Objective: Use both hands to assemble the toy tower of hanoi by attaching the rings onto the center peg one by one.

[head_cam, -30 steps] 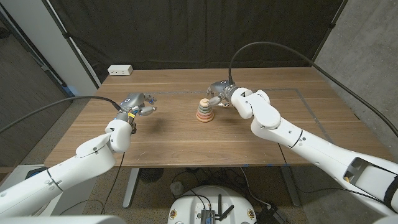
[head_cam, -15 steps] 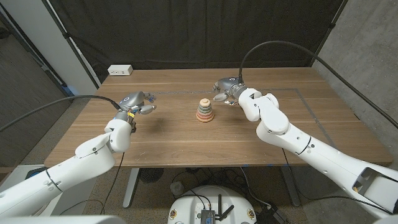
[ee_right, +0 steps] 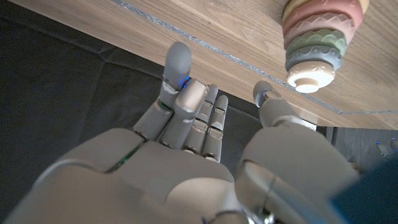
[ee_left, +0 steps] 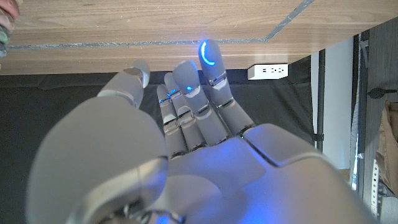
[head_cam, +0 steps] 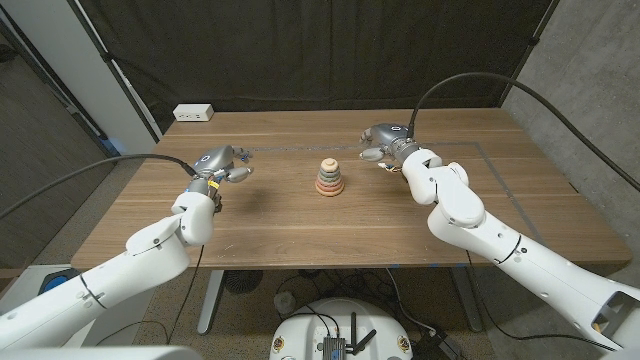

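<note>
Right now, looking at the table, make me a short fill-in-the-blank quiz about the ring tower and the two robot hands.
1. The ring tower stands on the wooden ____.
2. The right robot hand holds ____.
3. The left robot hand is ____ from the tower, not touching it.
4. The white power strip lies nearer the ____ robot hand.

Missing words: table; nothing; apart; left

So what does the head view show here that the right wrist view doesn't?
The head view alone takes in the left robot hand, open above the table, plus the white power strip at the far left corner. The right wrist view alone gives a close look at the tower's cream top piece. Both show the stacked ring tower and the open right robot hand, apart from it.
</note>
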Available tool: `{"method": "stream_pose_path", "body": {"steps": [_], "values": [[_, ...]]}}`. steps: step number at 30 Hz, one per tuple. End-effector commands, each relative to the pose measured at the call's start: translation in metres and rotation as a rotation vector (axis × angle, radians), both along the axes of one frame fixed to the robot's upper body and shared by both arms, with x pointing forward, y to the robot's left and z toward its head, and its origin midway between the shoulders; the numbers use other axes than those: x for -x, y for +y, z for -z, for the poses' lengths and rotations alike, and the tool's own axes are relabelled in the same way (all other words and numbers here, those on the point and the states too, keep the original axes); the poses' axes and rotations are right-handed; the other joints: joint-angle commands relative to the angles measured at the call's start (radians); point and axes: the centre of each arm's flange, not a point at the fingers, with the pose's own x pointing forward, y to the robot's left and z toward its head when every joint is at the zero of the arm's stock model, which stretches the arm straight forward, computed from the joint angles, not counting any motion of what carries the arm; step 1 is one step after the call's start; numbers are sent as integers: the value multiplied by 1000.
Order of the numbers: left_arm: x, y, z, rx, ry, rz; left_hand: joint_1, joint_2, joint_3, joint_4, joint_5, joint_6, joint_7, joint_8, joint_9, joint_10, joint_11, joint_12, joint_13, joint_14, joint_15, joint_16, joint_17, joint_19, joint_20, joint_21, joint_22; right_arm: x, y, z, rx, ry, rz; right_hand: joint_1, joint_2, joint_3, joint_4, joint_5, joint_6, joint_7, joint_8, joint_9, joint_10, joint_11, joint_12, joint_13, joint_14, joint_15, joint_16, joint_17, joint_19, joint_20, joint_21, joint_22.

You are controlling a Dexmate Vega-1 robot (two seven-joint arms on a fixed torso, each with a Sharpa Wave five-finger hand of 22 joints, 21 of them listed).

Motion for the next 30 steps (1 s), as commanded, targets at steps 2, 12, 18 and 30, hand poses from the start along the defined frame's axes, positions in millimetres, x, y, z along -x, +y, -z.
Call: {"method": "stream_pose_path", "body": {"steps": [2, 12, 18, 30], "values": [[-11, -8, -5, 58, -53, 56, -6, -4, 5, 0, -3, -10, 0, -3, 3, -6, 2, -4, 0, 8, -1, 3, 5, 6, -121, 4, 3, 8, -43, 12, -79, -57, 24, 6, 9, 9, -3, 8, -5, 1, 5, 7, -5, 2, -5, 1, 13, 1, 10, 4, 7, -55, 7, 3], [-11, -13, -9, 92, -89, 22, -2, -5, 6, 0, -4, -20, 4, -4, 2, -18, 9, -7, -3, 3, -1, 0, 3, 6, -121, 4, 2, 9, -62, 20, -72, -120, 86, 9, 9, 10, -3, 9, -3, -5, 8, 11, -7, 0, -5, 0, 15, 1, 12, 5, 5, -55, 7, 1], [-8, -10, -9, 82, -76, 19, -3, -6, 4, 1, -5, -15, 3, -1, 2, -14, 7, -5, -4, 4, -1, -1, 2, 6, -120, 4, 2, 6, -67, 29, -77, -130, 148, 11, 8, 11, -3, 9, 3, -10, 12, 13, -4, -1, -3, 0, 16, 1, 13, 5, 5, -55, 7, 0], [-7, -1, 8, 94, -57, 0, -6, -8, 1, 2, -6, -17, 2, 0, 2, -19, 6, -5, -6, 6, -1, 0, 2, 7, -121, 3, 0, -1, -92, 52, -162, -159, 194, 10, 4, 9, -2, 8, 14, -24, 20, 19, 7, -14, 2, 1, 16, 1, 13, 4, 4, -54, 10, 2]]}}
